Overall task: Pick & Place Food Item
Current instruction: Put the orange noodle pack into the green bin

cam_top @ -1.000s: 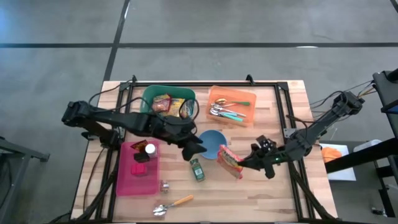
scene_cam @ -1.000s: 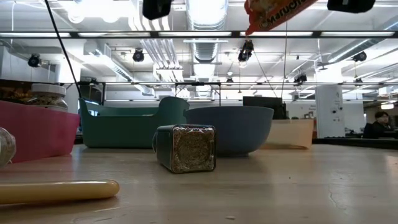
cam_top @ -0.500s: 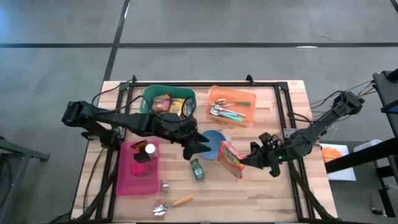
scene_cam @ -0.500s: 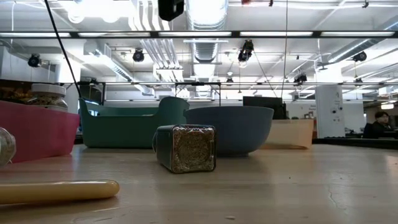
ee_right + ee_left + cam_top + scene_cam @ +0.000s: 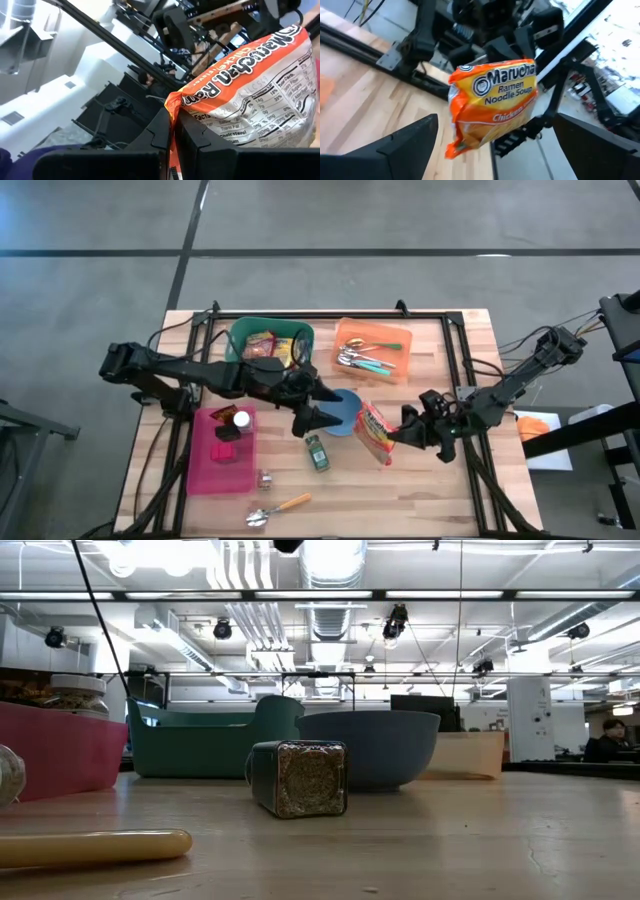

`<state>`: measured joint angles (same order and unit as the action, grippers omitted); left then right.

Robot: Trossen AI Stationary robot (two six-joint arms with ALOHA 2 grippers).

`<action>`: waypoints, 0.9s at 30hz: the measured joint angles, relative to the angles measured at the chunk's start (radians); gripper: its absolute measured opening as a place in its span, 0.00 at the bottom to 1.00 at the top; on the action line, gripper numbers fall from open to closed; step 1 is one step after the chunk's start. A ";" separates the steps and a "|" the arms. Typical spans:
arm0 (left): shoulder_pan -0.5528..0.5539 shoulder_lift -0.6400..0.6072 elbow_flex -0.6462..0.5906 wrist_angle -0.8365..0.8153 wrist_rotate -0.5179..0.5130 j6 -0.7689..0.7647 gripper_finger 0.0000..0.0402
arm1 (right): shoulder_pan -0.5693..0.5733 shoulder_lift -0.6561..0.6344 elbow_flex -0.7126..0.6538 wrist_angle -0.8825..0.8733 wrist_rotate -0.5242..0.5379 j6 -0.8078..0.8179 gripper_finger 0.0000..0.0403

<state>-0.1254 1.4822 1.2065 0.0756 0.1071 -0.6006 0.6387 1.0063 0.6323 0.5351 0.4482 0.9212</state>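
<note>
Two arms work above the wooden counter [image 5: 420, 490]. The right gripper [image 5: 397, 437] has its fingers clamped on one edge of the ramen packet [image 5: 375, 432], an orange and yellow noodle-soup pack that is held in the air over the counter, just beside the blue bowl [image 5: 345, 408] on its right side. In the right wrist view the packet's crimped edge sits pinched between the two dark fingers [image 5: 160, 131]. The left gripper [image 5: 322, 406] reaches across from the left side, over the near edge of the blue bowl; its fingers stand wide apart and hold nothing, with the packet facing them a short way off and not touching either finger. In the left wrist view the packet hangs between the two spread fingers [image 5: 402, 142], printed side toward the camera. On the counter below lie a green spice tin [image 5: 317, 452] on its side, a spoon [image 5: 277, 508], a pink bin [image 5: 222, 450], a green bin [image 5: 240, 335] with packaged food, and an orange bin [image 5: 395, 336] holding cutlery.
</note>
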 joint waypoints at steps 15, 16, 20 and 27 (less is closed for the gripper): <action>0.079 0.013 -0.001 0.047 0.064 -0.013 0.99 | -0.052 0.105 0.106 0.067 -0.101 -0.100 0.02; 0.079 0.020 -0.001 0.065 0.085 -0.012 0.99 | -0.059 0.111 0.121 0.065 -0.115 -0.111 0.02; 0.076 0.058 0.000 0.205 0.191 -0.014 0.99 | -0.078 0.123 0.159 0.024 -0.136 -0.121 0.02; 0.075 0.068 0.001 0.369 0.305 -0.020 0.99 | -0.077 0.120 0.166 0.026 -0.136 -0.121 0.02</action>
<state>-0.0505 1.5501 1.2071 0.4449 0.4117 -0.6204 0.5617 1.1259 0.7987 0.5614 0.3126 0.8005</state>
